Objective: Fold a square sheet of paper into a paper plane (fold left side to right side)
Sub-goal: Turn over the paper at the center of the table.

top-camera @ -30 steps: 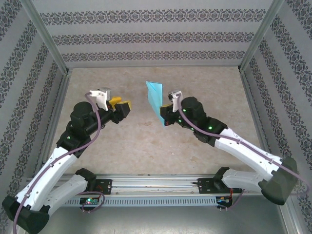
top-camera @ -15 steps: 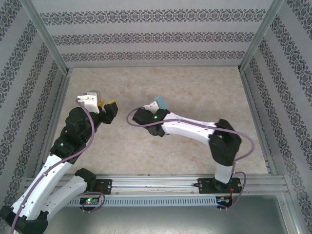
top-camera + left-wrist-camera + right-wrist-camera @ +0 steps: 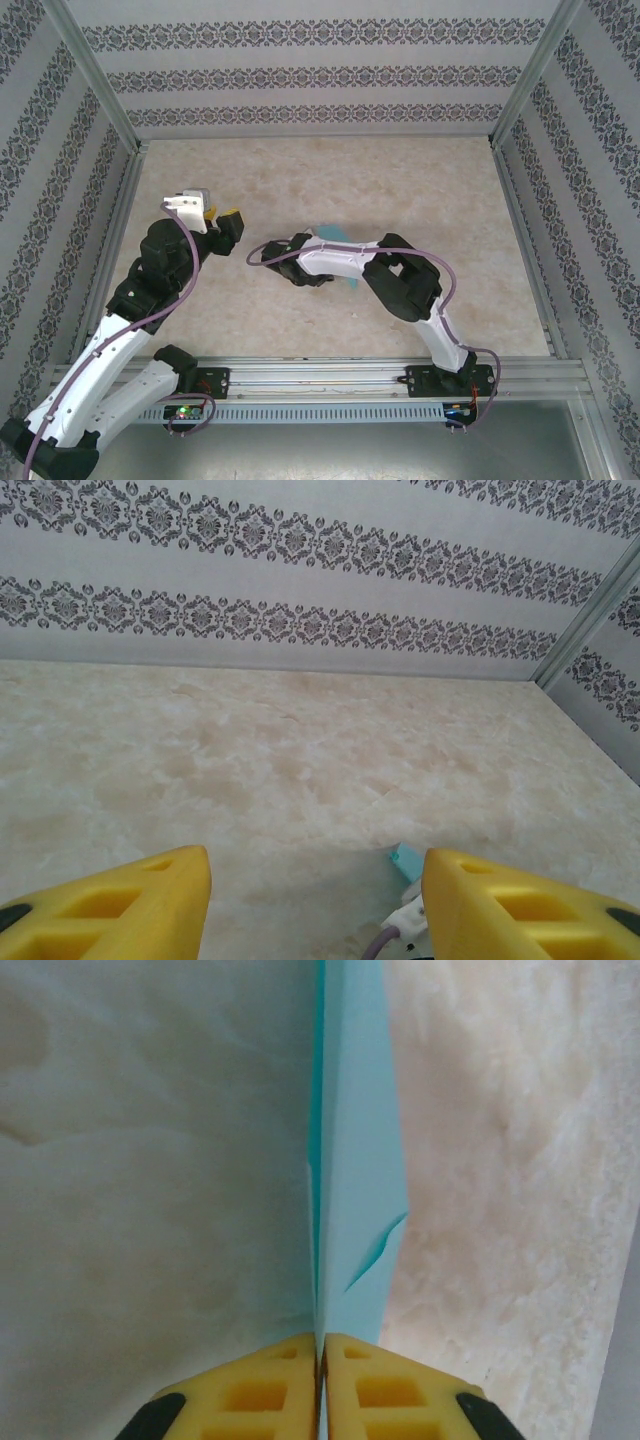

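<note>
Since the earlier top frame, the right arm (image 3: pixel 340 258) has dropped low over the table (image 3: pixel 420 190) and brought the paper plane (image 3: pixel 328 233) down with it; the left arm has barely shifted.

Top view: the left gripper (image 3: pixel 220 215) hovers off the table, fingers parted, nothing between them. The right arm lies just right of the left gripper, wrist low. Turquoise slivers show past the arm's edges, and the rest of the paper is covered by the arm.

Left wrist view: the left gripper (image 3: pixel 315 900) has both yellow fingers (image 3: pixel 120 900) well apart and empty. A small turquoise corner (image 3: pixel 405 858) shows low, just inside the right-hand finger, with a white cable fitting (image 3: pixel 405 917) below it.

Right wrist view: the right gripper (image 3: pixel 320 1355) has its pads pressed together, clamped on the paper plane (image 3: pixel 360 1140), which runs away from the fingers edge-on as a narrow doubled strip. A short nick or crease (image 3: pixel 378 1248) marks the right layer. Whether the paper touches the table cannot be told.

Judgement: folding looks mostly done; the step in hand is laying the folded piece down to the right of the left gripper. The next move calls for letting go cleanly, or for the left gripper to pin the paper while a crease is pressed. The thin layers may spring open.
</note>
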Robot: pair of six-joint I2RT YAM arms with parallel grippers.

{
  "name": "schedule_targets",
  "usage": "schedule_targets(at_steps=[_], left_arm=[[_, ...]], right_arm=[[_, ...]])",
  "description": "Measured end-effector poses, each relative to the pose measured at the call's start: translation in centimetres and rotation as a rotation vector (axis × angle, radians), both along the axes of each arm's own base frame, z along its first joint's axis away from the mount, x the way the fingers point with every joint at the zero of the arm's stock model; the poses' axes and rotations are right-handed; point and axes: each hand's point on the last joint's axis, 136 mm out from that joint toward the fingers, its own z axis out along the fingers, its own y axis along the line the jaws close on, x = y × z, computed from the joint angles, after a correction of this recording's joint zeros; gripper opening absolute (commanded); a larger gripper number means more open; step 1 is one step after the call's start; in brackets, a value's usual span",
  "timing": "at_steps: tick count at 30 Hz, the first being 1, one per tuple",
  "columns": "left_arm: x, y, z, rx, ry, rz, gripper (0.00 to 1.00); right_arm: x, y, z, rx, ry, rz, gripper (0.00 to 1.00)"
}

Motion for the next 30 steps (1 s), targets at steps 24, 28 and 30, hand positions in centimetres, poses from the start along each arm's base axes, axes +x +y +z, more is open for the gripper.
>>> schedule_targets(at_steps=[24,28,30], left_arm=[[1.8,-3.8,-4.7,-0.044,0.176,-0.129,0.67],[2.5,-5.2,-7.2,-0.090,0.262,-0.165,0.66],[2.6,-5.8,-8.5,-0.112,0.303,-0.175,0.62]], right_arm=[[-1.6,0.5,5.4,0.462,0.000,-0.036,0.83],[-1.1,-1.7,8.3,0.584,-0.079,-0.051,0.94],[-0.9,-3.0,9.2,0.635,-0.113,-0.069,0.98]])
